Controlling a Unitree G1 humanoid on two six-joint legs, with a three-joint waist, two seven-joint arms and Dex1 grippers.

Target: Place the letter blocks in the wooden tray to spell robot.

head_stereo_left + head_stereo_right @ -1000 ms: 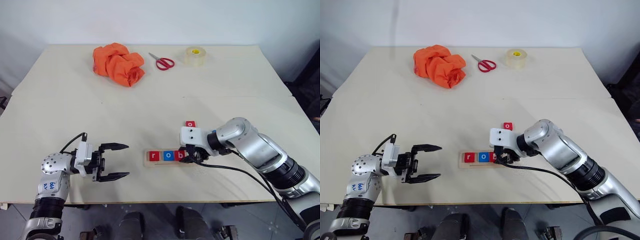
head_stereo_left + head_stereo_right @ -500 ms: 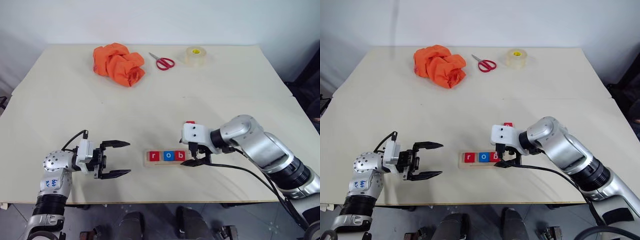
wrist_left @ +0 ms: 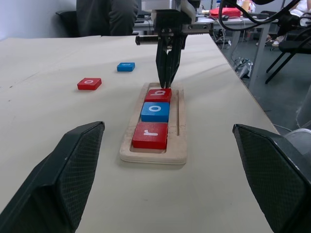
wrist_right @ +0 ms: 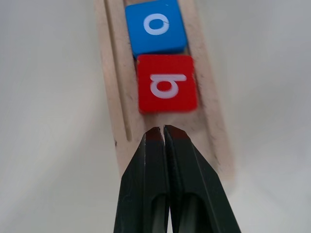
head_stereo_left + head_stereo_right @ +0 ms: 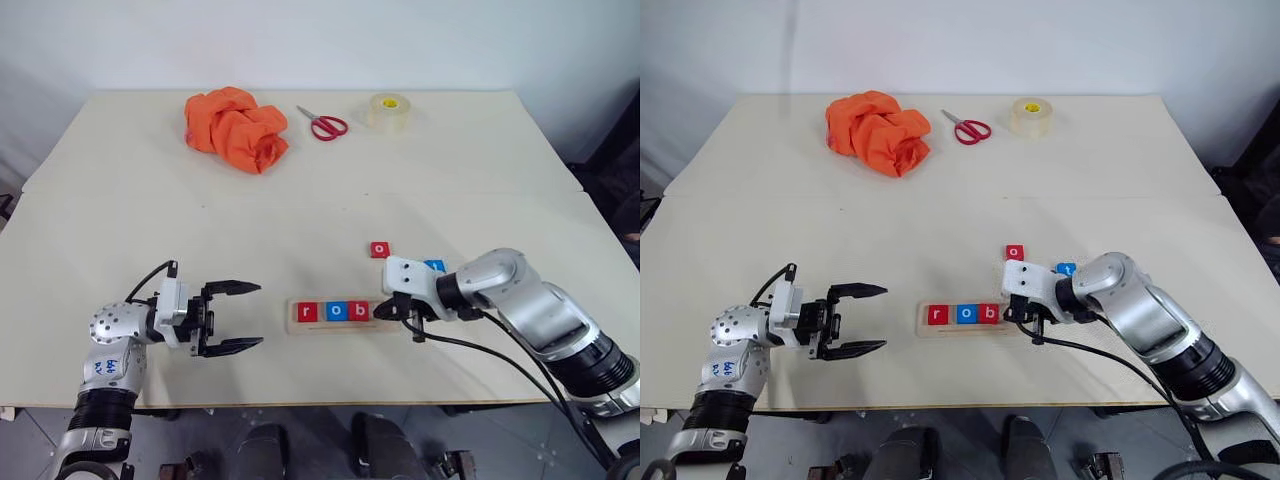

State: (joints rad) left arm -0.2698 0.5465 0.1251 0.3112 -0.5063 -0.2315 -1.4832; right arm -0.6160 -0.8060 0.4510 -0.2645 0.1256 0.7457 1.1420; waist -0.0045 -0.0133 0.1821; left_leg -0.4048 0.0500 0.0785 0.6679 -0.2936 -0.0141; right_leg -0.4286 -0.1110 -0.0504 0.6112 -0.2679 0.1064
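Release of the red b block (image 4: pixel 167 82) is completed: r, o, b are seated in the wooden tray (image 5: pixel 386 326). The right claw (image 4: pixel 164 133), now closed empty, is withdrawn rightward; the left claw (image 5: pixel 232 317) is held open. The red o block (image 5: pixel 380 249) and blue block (image 5: pixel 434 266) remain on the desk (image 5: pixel 300 190).

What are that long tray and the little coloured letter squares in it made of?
The long pale tray looks like unfinished light wood: matte, faint grain, routed groove. The small red and blue letter squares look like painted wood or plastic, with a smooth even colour and printed white letters; which one is unclear.
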